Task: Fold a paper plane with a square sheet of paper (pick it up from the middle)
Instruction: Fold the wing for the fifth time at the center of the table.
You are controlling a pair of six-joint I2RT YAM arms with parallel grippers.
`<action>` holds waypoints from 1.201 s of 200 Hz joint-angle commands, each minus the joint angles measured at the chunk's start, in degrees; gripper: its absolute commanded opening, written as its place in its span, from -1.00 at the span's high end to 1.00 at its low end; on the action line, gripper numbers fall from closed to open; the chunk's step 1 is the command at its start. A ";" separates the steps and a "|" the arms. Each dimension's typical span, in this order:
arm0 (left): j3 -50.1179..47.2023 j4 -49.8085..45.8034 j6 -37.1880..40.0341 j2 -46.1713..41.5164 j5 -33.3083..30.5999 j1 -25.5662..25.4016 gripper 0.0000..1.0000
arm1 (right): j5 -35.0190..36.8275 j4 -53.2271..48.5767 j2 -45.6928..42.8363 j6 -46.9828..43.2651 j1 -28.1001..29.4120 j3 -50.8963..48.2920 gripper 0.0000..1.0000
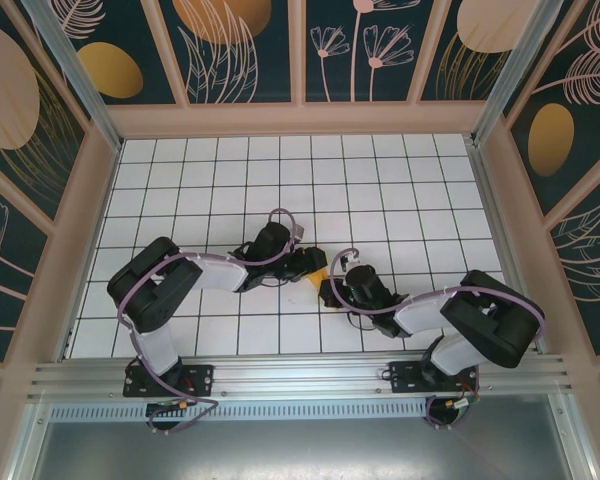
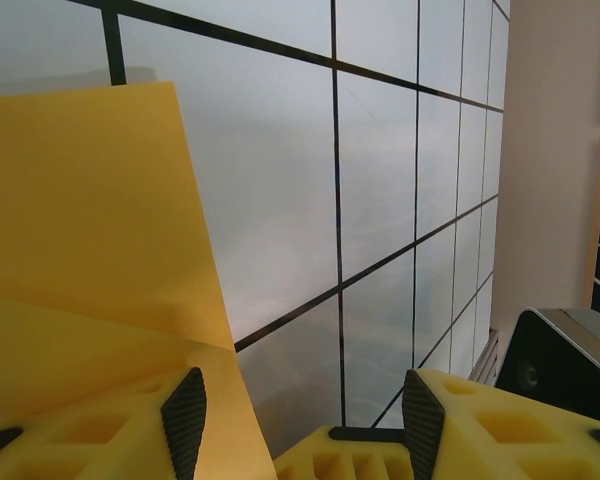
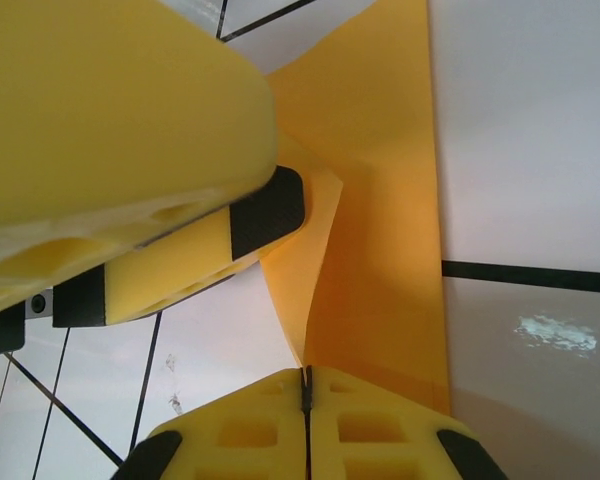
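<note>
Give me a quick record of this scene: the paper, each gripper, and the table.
sheet of paper: orange-yellow, creased, one flap raised between the arms
left gripper: open, one finger against the raised flap
right gripper: shut on the paper's lower tip
table: white with black grid lines

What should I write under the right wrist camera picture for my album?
Right fingers pinch a fold of the orange-yellow paper over the gridded table, left fingers close beside.
</note>
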 commanded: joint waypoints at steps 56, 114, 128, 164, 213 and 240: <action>2.55 0.64 3.68 2.31 0.30 -0.19 -0.11 | -0.49 -16.62 -7.74 -0.84 -0.55 3.44 0.46; 3.34 -0.38 4.49 2.88 0.51 -0.20 -0.08 | 1.05 -25.23 -8.83 -1.64 -0.50 6.13 0.40; 3.43 -0.49 4.49 2.82 0.46 -0.20 -0.07 | 2.01 -27.40 -9.42 -2.54 -0.56 7.42 0.33; 3.78 -0.71 4.67 3.02 0.48 -0.20 -0.06 | 4.68 -32.72 -9.44 -4.37 -0.55 10.21 0.24; 4.05 -1.01 4.85 3.37 0.91 -0.12 -0.04 | 3.84 -36.56 -8.34 -5.38 -0.16 11.45 0.24; 4.21 -1.11 4.84 3.42 0.95 -0.20 -0.03 | 4.76 -38.86 -7.95 -5.76 0.31 12.15 0.25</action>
